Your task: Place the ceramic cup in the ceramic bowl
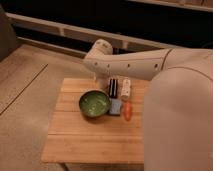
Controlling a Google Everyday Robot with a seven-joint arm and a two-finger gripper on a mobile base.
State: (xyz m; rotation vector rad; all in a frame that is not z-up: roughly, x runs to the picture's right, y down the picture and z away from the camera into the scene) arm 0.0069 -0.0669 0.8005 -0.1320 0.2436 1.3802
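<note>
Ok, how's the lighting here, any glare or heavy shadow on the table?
Camera view: warm, dim light, background nearly black. Camera view: soft glare on the green ceramic bowl's glossy inside and the pale arm. Camera view: the arm shades the wooden table's far edge, where the gripper hangs.

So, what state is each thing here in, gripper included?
ceramic bowl: upright, empty
gripper: well above the table, behind the bowl
white bottle-like item: standing beside the black item
blue item: lying flat beside the bowl
orange item: lying flat
ceramic cup: not visible
</note>
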